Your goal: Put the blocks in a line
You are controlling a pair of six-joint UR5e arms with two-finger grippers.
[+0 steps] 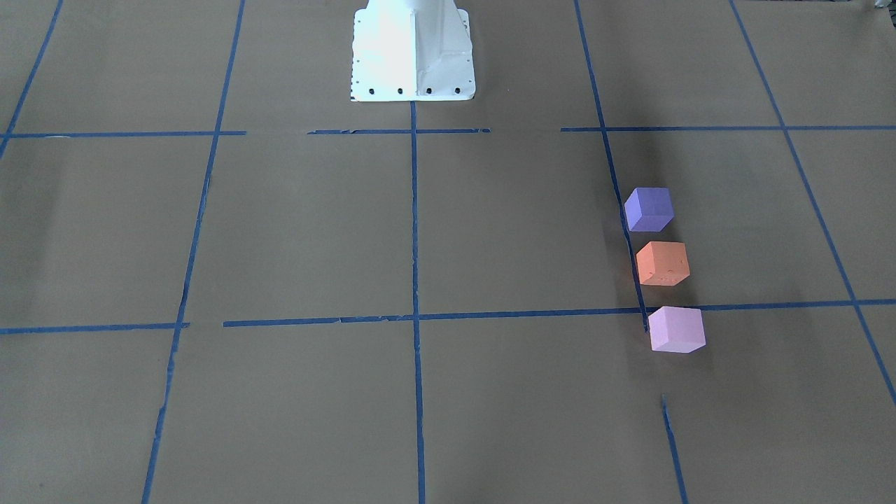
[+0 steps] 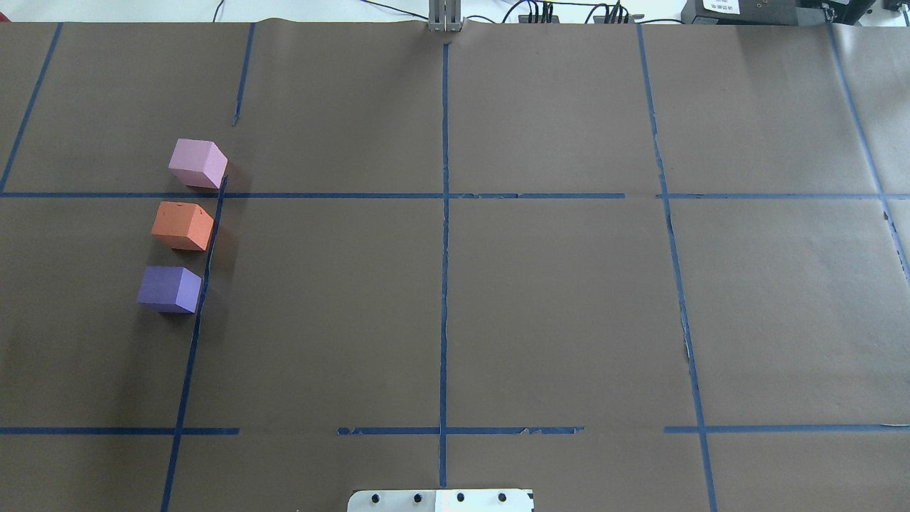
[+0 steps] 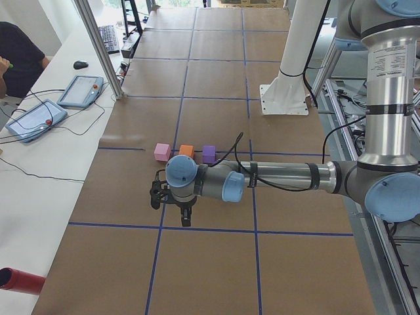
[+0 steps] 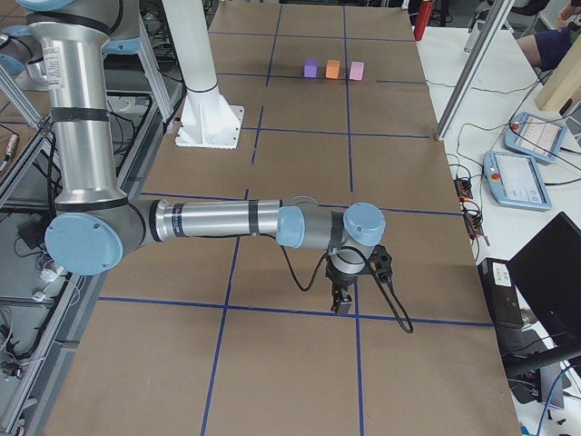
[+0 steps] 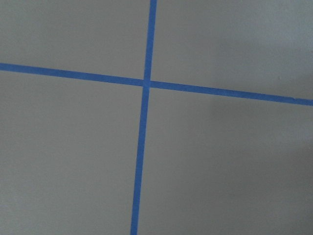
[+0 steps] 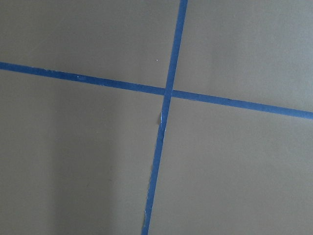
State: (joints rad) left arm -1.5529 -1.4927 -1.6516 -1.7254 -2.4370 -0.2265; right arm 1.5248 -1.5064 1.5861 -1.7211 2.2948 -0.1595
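Three cubes stand in a straight row along a blue tape line: the dark violet-purple block (image 1: pixel 649 209) nearest the robot, the orange block (image 1: pixel 662 263) in the middle, the pale pink-lilac block (image 1: pixel 675 329) farthest. In the overhead view they are at the left: pink (image 2: pixel 197 163), orange (image 2: pixel 183 225), purple (image 2: pixel 169 289). My left gripper (image 3: pixel 186 220) shows only in the exterior left view, hanging over the table well apart from the blocks; I cannot tell if it is open. My right gripper (image 4: pixel 343 304) shows only in the exterior right view, far from the blocks; I cannot tell its state. Both wrist views show only tape lines.
The white robot base (image 1: pixel 413 52) stands at the table's middle edge. Brown paper with a blue tape grid (image 2: pixel 444 284) covers the table. A side bench with tablets (image 3: pixel 36 118), cables, an aluminium post (image 3: pixel 98 46) and a red cylinder (image 3: pixel 20 280) runs along the far side.
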